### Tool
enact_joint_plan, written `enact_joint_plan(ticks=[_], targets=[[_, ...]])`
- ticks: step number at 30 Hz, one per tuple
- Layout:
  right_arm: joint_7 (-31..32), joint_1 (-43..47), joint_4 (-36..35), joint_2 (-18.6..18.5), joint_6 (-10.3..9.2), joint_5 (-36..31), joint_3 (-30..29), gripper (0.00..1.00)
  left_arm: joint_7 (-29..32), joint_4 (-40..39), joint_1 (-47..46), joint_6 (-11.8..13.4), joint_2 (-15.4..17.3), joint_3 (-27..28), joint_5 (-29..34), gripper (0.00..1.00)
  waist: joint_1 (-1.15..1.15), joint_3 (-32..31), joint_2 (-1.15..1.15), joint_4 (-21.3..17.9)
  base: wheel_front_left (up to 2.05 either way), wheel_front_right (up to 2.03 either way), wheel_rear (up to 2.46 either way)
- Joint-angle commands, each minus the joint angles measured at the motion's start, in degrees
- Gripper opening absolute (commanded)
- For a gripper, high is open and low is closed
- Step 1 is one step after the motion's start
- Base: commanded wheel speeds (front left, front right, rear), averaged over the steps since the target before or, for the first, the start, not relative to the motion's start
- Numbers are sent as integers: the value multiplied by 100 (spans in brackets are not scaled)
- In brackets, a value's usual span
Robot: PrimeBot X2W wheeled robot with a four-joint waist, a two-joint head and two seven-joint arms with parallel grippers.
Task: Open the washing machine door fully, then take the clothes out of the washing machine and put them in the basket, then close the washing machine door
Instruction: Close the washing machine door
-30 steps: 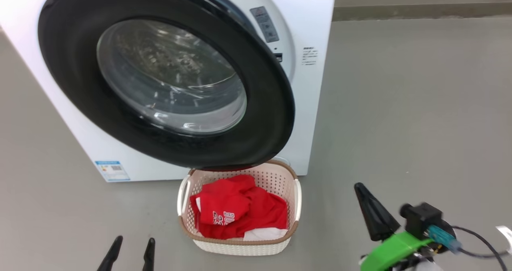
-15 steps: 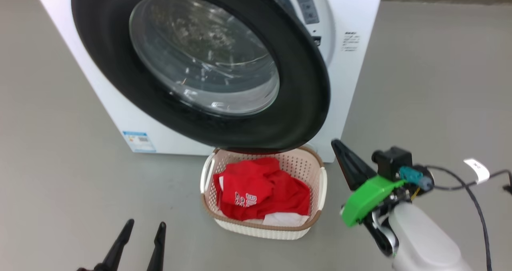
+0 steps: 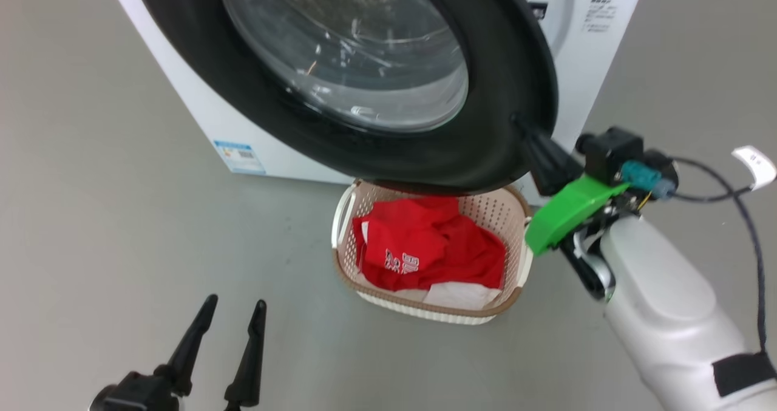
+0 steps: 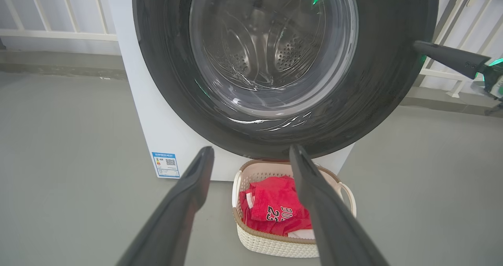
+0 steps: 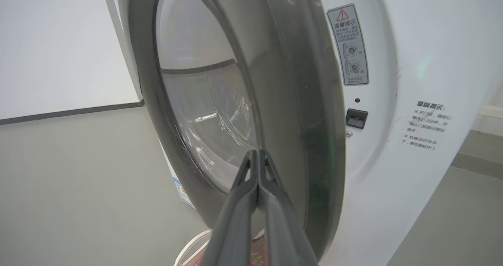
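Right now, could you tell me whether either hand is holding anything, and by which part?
Nothing is held: left hand open and empty; right hand shut, tips at the door's rim.

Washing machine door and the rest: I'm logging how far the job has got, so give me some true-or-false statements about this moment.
The clothes lie in the basket. True.
The washing machine door is latched shut. False: it stands ajar, a gap showing between it and the washing machine front.
The right gripper is shut, its tip at the door's black ring. True.
The left gripper holds a red garment. False: it is open and empty.
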Motion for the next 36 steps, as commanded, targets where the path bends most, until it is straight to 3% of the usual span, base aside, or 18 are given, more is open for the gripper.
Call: enact_joint_plan(ticks=[1, 21, 26, 31, 36], targets=[[-37, -226, -124, 52, 36, -39, 24, 0, -69, -97, -233, -37, 51, 146, -46, 100, 0, 270, 0, 163, 0, 0, 0], [-37, -1680, 124, -234, 36, -198, -656, 0, -69, 71, -942, -37, 184, -387, 32, 100, 0, 1327, 0, 437, 0, 0, 0], [-37, -2190, 244, -269, 36, -283, -1048, 0, -69, 90, -1077, -37, 217, -439, 37, 100, 0, 1577, 0, 460, 0, 0, 0], [-37, -2479, 286, -154, 36, -665, -1702, 0, -69, 146, -1173, -37, 286, -547, 95, 100, 0, 1653, 0, 456, 0, 0, 0], [-37, -2471, 290, 5, 36, -916, -1935, 0, -69, 159, -1200, -37, 289, -505, 100, 100, 0, 1602, 0, 420, 0, 0, 0]])
